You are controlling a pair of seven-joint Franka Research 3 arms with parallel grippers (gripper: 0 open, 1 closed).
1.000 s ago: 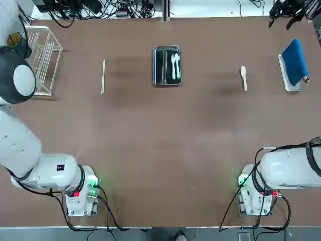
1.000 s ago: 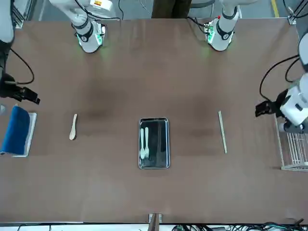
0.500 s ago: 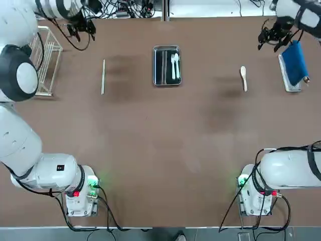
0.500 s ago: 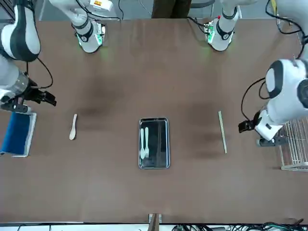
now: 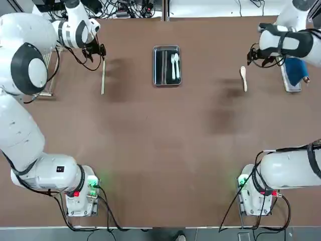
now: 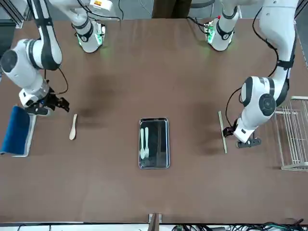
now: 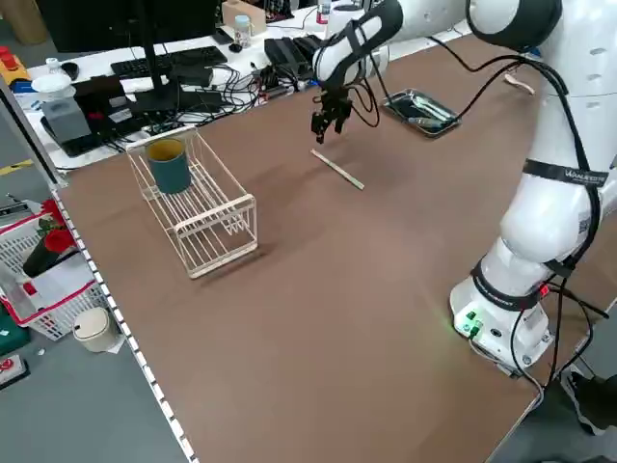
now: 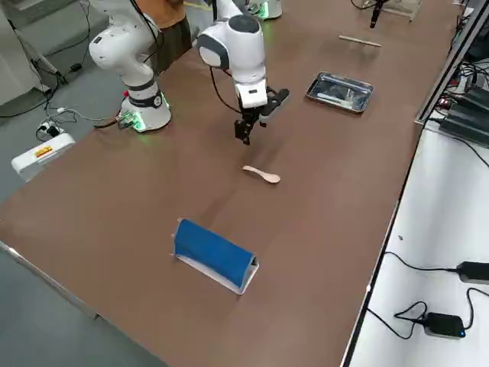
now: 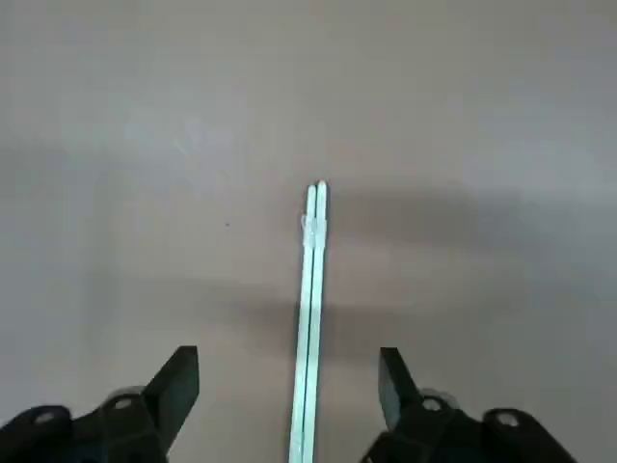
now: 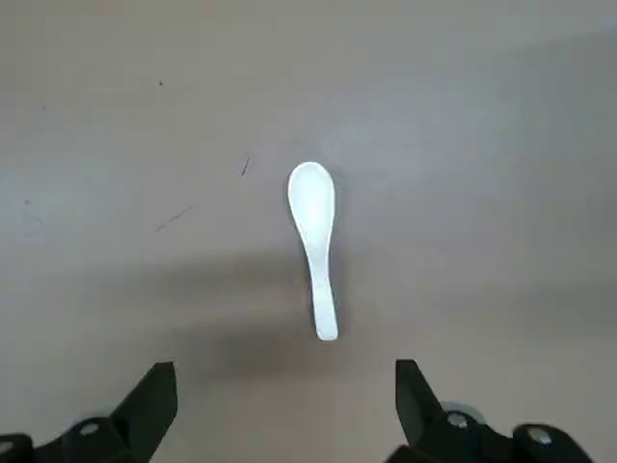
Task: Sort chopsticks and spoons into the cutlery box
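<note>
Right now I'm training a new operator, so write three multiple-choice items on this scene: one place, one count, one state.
1. Where is the loose spoon?
A) in the cutlery box
B) on the bare table
C) in the wire rack

2. How many utensils lie in the cutlery box?
A) none
B) two
C) five

3. How is the left hand?
A) open
B) shut on the chopsticks
C) shut, empty

1 B: the spoon lies on the table.
2 B: a spoon and a fork show in the cutlery box.
3 A: the left hand has its fingers apart, chopsticks between them untouched.
</note>
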